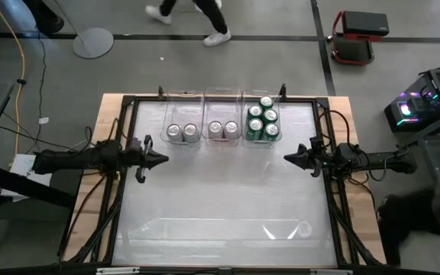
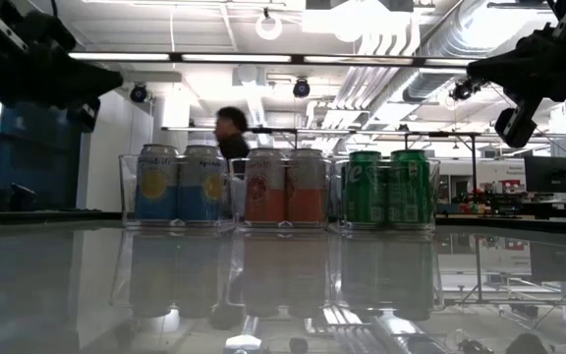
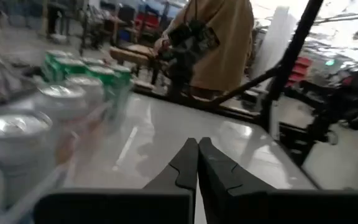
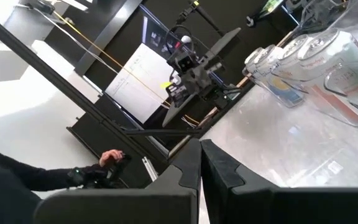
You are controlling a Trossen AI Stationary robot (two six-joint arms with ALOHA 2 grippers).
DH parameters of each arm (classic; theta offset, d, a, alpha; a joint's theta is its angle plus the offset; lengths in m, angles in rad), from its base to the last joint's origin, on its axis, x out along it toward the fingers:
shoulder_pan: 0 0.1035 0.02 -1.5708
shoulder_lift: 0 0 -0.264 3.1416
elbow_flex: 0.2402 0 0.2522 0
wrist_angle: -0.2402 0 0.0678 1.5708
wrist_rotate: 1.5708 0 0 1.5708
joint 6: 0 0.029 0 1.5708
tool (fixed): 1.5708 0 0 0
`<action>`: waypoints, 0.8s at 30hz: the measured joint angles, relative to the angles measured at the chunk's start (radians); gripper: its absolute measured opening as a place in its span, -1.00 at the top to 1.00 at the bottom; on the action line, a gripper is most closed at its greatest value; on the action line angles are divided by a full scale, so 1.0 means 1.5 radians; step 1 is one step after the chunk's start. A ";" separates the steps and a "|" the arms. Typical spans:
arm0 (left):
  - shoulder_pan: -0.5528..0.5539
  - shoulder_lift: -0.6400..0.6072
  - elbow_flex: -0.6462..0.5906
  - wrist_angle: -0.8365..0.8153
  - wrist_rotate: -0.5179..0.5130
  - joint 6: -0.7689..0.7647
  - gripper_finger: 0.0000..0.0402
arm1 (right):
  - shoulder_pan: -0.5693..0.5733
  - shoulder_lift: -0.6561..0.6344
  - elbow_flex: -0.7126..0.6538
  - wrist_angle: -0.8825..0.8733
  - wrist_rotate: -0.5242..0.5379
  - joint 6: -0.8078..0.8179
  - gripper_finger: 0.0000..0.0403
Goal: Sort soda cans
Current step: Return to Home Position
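My left gripper [image 1: 161,160] and right gripper [image 1: 289,158] hung pinched together near the table's [image 1: 220,198] side edges. Blue-white cans [image 1: 182,131], orange cans [image 1: 222,128] and green cans [image 1: 263,120] stood in clear bins [image 1: 223,107] along its far edge.

Three clear rectangular plastic bins [image 1: 222,95] hold nine cylindrical silver-topped soda cans [image 1: 190,131]: two blue-and-yellow cans [image 2: 157,184], two pink-orange cans [image 2: 265,187] and five green cans [image 1: 255,125]. There are two dark robot arms [image 1: 90,158].
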 joint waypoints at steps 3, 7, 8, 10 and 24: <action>0.007 -0.001 0.000 0.003 -0.010 0.058 1.00 | 0.000 0.000 0.000 -0.011 0.000 0.000 1.00; 0.013 -0.001 0.000 0.002 -0.010 0.100 1.00 | 0.000 0.000 0.000 -0.015 0.000 0.000 1.00; 0.015 0.000 0.000 0.001 -0.010 0.100 1.00 | 0.000 0.000 0.000 -0.015 0.000 0.000 1.00; 0.015 -0.001 0.000 0.002 -0.011 0.100 1.00 | 0.000 0.000 0.000 -0.017 0.000 0.000 1.00; 0.001 -0.001 0.000 0.002 -0.012 0.101 1.00 | 0.000 0.000 0.000 -0.052 0.000 0.000 1.00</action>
